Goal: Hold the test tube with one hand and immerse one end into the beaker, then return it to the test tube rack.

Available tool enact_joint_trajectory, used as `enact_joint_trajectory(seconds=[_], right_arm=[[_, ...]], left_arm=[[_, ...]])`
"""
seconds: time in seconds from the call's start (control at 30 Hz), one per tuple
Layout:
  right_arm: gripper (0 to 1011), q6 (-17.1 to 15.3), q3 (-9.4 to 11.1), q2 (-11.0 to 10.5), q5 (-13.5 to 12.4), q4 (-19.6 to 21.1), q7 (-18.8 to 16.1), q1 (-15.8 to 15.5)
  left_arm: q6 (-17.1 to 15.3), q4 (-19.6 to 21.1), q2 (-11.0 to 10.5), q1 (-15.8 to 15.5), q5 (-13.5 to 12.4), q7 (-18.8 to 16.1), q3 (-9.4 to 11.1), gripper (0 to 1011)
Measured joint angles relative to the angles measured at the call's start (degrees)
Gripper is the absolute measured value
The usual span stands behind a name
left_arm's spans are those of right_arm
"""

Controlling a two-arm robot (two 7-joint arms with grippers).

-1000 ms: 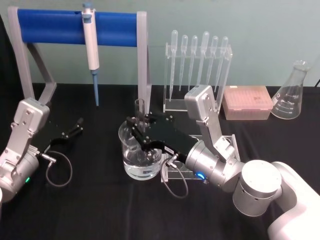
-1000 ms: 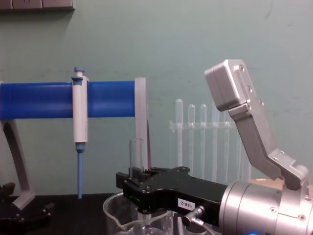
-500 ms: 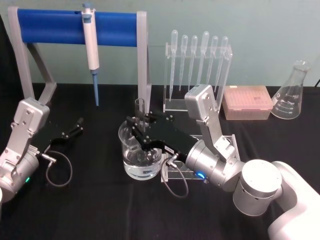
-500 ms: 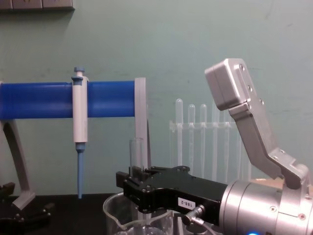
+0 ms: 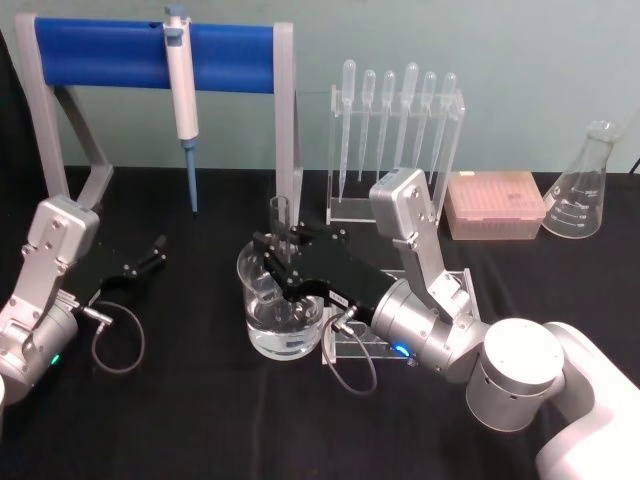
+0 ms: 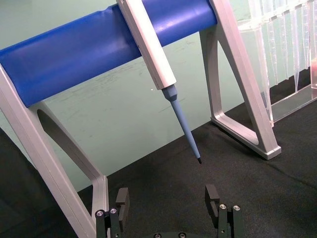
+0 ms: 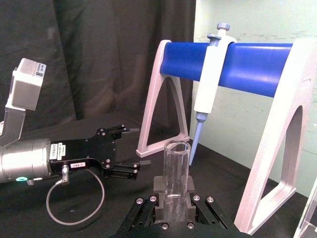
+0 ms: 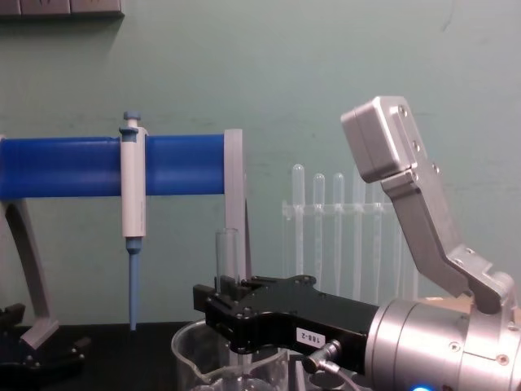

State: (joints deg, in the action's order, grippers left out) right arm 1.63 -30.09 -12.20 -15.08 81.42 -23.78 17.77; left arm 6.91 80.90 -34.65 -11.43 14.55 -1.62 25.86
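Foreground: your right arm comes in from the lower right of the head view, its silver wrist lying low over the black tabletop (image 5: 200,420). Under that wrist sits the clear test tube rack (image 5: 343,346), just right of the beaker (image 5: 270,330).

Your right tool (image 5: 279,258) is over the beaker's rim, clenched on the test tube (image 5: 280,214). In the right wrist view its black pads (image 7: 158,196) press the glass from both sides. The tube stands upright, its open rim above the tool and its lower part going down inside the beaker, which holds clear liquid at the bottom. You cannot tell from these views whether the round end reaches that liquid. In the chest view the tube rises just behind the tool's black body, with the beaker's spouted rim below it.

Off to the left, your left tool (image 5: 148,256) sits low near the tabletop, well apart from the beaker. It is released, its 2 fingers spread with nothing between them. A grey cable (image 5: 115,335) loops beside its wrist.

Farther back, a stand with a blue bar (image 5: 100,55) carries a white-and-blue pipettor (image 5: 182,90) hanging tip down. Right of the stand, a clear holder keeps 6 pipettes (image 5: 395,120) upright. Beyond those are a pink tip box (image 5: 495,205) and, at the far right, a conical flask (image 5: 583,185).
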Motion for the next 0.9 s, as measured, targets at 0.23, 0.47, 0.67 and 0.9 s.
enact_joint_trajectory(seconds=[0.23,0.47,0.67,0.9], right_arm=[[228,0.0,0.0,0.0,0.0,0.0,0.01,0.0],[228,0.0,0.0,0.0,0.0,0.0,0.01,0.0],[228,0.0,0.0,0.0,0.0,0.0,0.03,0.01],[228,0.0,0.0,0.0,0.0,0.0,0.05,0.0]], left_arm=[[0.0,0.0,0.0,0.0,0.0,0.0,0.0,1000],[0.0,0.0,0.0,0.0,0.0,0.0,0.0,1000],[0.0,0.0,0.0,0.0,0.0,0.0,0.0,1000],[0.0,0.0,0.0,0.0,0.0,0.0,0.0,1000]])
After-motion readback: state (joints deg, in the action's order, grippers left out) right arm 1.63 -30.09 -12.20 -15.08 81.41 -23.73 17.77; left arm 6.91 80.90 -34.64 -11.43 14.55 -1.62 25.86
